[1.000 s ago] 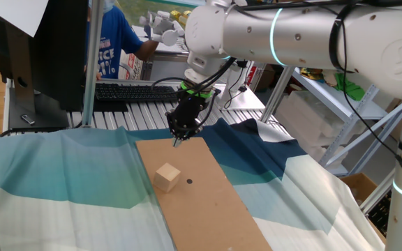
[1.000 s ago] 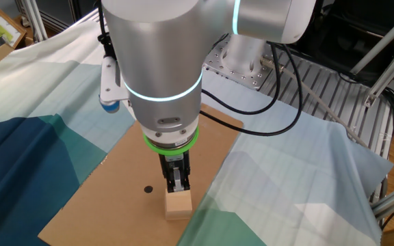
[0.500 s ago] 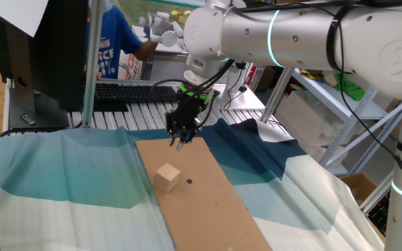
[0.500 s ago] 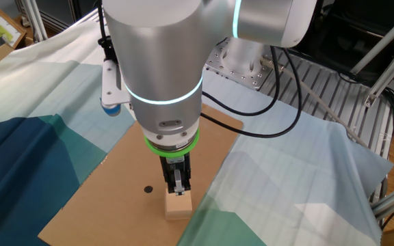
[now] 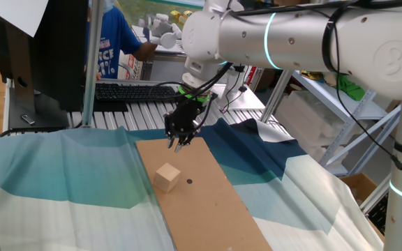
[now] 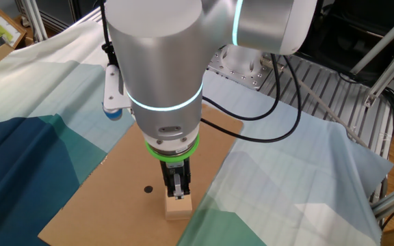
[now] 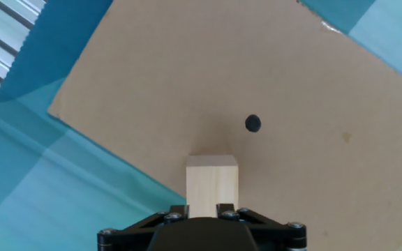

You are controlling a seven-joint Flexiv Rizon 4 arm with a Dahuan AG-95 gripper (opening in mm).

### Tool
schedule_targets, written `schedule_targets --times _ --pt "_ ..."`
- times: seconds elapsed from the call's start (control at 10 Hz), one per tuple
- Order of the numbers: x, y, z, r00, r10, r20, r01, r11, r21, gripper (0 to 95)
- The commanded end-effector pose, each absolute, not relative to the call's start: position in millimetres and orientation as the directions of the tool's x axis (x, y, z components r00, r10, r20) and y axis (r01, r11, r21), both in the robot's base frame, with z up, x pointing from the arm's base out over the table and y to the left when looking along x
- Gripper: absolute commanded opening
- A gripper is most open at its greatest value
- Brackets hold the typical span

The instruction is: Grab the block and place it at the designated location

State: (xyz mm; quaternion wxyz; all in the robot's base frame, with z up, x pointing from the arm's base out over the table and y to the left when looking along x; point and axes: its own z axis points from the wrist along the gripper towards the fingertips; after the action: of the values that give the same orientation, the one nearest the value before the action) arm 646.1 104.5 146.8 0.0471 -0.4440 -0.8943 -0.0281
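Hand view shows the tool hanging above the block, gripping nothing; how wide it gapes I cannot tell. Just beside sits the designated location.

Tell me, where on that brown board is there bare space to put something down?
Most of the cardboard is bare: the long stretch past the black dot, toward its near end. The block and dot sit toward the far end, and the gripper hovers over the block.
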Motion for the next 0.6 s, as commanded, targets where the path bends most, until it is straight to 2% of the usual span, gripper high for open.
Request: schedule_targets --times 0.1,0.6 --pt "644.0 103.4 144.3 -0.602 0.791 0.104 0.797 0.604 0.017 57.0" --pt "636.9 105.7 127.6 -0.592 0.801 0.087 0.806 0.590 0.046 57.0"
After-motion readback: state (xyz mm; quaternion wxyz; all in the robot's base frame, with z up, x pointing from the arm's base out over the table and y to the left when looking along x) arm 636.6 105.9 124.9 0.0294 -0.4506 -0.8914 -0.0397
